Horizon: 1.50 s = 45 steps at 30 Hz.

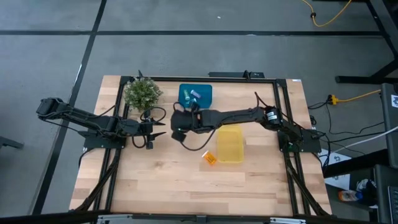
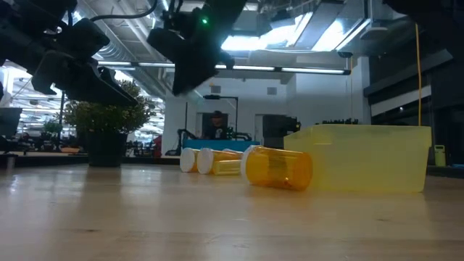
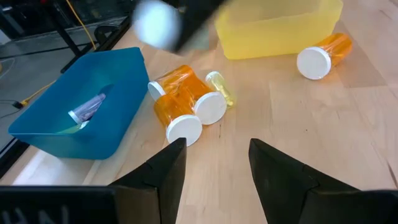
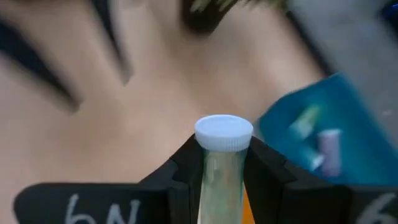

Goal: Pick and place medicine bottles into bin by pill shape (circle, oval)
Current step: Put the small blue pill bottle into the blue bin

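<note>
Bottles that can be counted on the wood number five: four lying in a cluster (image 3: 186, 102) just beside the blue bin (image 3: 81, 106), and one orange bottle (image 3: 323, 55) lying on its side against the yellow bin (image 3: 280, 25). A sixth bottle (image 4: 222, 163) is up in the right gripper (image 4: 222, 177), whose fingers are closed tight on its sides just below the cap. There are two bins, and the blue one has at least two small pale bottles (image 1: 191, 95) lying in it.

In the cluster, three bottles are clear orange with white caps and the fourth is thinner and pale yellow. The held bottle has a white ribbed cap and a pale greenish body; the cap pokes out past the fingertips.

Seen from above, the right gripper (image 1: 180, 121) hangs just in front of the blue bin (image 1: 205, 93), over the cluster. The left gripper (image 1: 157, 129) waits further from that bin, near the potted plant (image 1: 142, 93), fingers spread and holding nothing.
</note>
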### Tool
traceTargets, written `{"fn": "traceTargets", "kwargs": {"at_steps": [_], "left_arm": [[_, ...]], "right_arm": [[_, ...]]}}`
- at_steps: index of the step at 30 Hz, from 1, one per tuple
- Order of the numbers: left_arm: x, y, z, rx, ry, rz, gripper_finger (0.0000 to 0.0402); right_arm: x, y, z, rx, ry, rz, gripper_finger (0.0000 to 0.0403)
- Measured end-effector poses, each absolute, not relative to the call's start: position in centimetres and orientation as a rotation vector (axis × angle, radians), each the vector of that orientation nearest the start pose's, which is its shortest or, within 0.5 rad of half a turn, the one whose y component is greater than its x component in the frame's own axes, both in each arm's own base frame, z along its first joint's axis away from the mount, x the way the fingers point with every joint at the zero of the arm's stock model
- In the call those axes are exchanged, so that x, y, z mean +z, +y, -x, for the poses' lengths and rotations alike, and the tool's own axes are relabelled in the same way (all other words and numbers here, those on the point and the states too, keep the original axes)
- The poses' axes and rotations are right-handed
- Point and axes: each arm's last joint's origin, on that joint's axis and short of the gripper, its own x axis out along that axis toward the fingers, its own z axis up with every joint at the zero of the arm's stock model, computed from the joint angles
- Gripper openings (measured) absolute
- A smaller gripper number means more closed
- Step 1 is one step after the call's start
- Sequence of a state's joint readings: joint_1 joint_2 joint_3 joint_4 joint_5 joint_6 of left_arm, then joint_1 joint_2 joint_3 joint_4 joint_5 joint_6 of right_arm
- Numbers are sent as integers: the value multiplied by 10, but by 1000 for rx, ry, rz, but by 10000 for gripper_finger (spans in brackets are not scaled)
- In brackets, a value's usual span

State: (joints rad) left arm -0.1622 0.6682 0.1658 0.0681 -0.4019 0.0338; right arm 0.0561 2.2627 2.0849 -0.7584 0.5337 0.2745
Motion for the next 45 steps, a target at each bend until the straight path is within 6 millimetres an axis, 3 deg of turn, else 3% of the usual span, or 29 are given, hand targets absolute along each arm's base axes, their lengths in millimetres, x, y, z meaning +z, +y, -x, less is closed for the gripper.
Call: {"fn": "traceTargets", "kwargs": {"at_steps": [7, 14, 25, 29, 35, 45], "left_arm": [[162, -12, -142, 229, 422, -154, 169], [162, -12, -142, 229, 422, -154, 169], [162, -12, -142, 229, 422, -155, 169], [162, -12, -142, 229, 422, -155, 169], [162, -12, -142, 229, 422, -155, 169], [162, -12, -142, 229, 422, -155, 169]], "right_arm": [[256, -11, -498, -755, 727, 61, 93], [256, -54, -495, -820, 744, 39, 94], [249, -147, -478, -517, 851, -237, 94], [247, -172, -468, -471, 876, -321, 94], [246, -185, -461, -440, 895, -373, 94], [246, -184, -461, -438, 892, -373, 116]]}}
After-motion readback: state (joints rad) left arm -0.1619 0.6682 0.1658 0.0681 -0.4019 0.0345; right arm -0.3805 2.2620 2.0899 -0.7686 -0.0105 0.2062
